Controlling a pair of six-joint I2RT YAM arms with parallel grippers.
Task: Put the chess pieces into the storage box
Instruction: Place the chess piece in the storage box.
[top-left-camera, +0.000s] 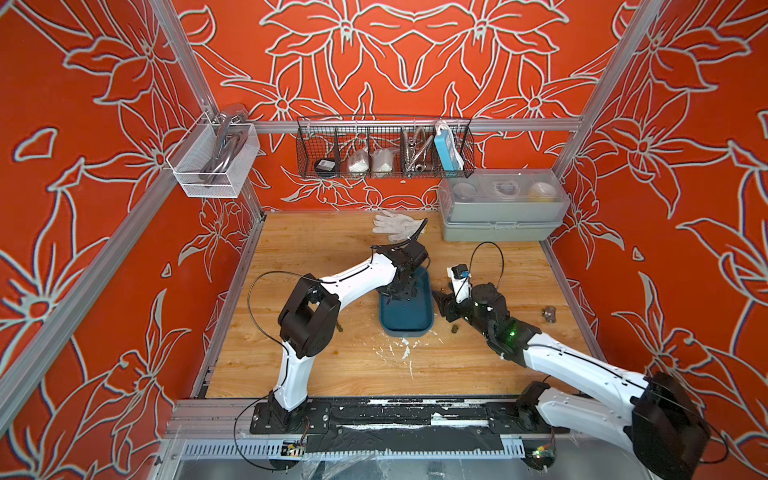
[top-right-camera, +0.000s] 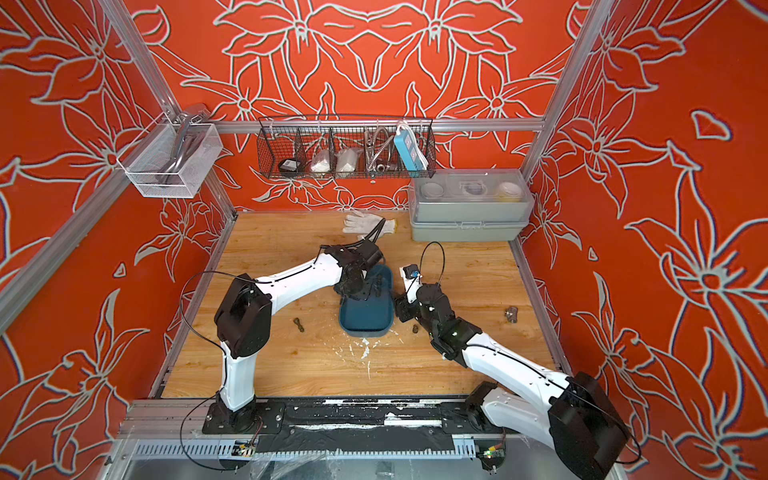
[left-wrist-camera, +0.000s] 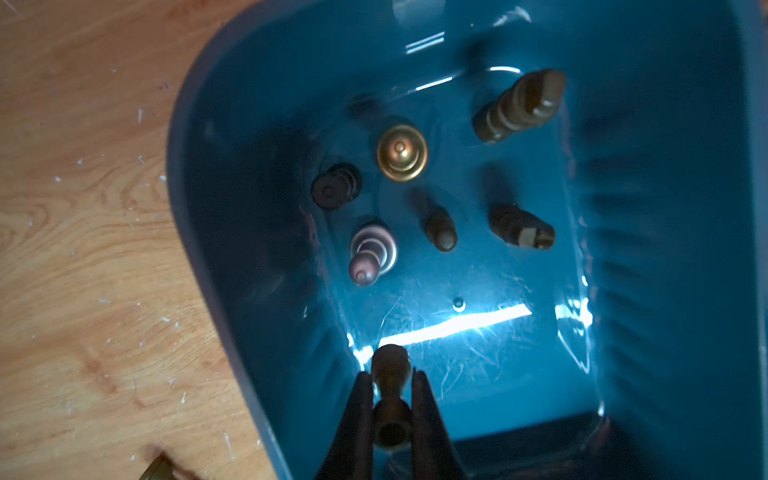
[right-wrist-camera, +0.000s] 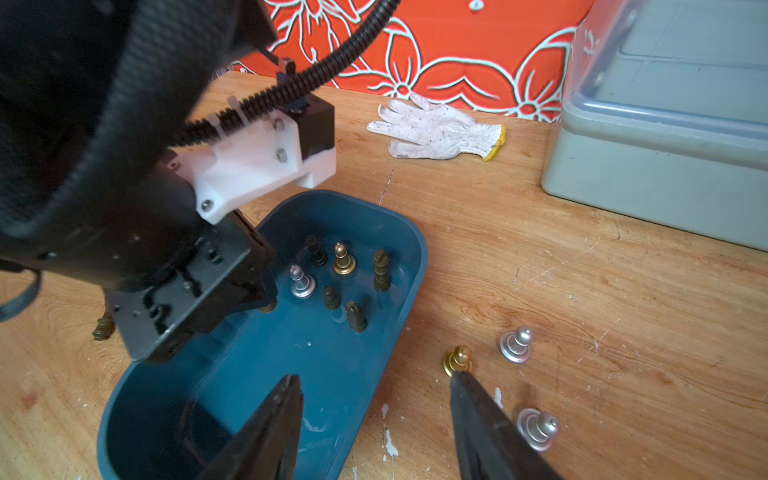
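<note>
On the wooden table (top-left-camera: 316, 249) between orange flowered walls (top-left-camera: 415, 50), the left gripper (left-wrist-camera: 390, 388) hangs over the blue storage box (top-left-camera: 409, 322), its jaws clamped on a brown chess piece (left-wrist-camera: 390, 363). Six more pieces (right-wrist-camera: 344, 261) stand in the box's far end. The right gripper (right-wrist-camera: 372, 376), jaws apart and holding nothing, hovers at the box's right rim, near gold and silver pieces (right-wrist-camera: 515, 345) on the table.

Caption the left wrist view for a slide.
Left gripper shut on a small brown chess piece over the dark teal plastic storage box, where six pieces stand.
</note>
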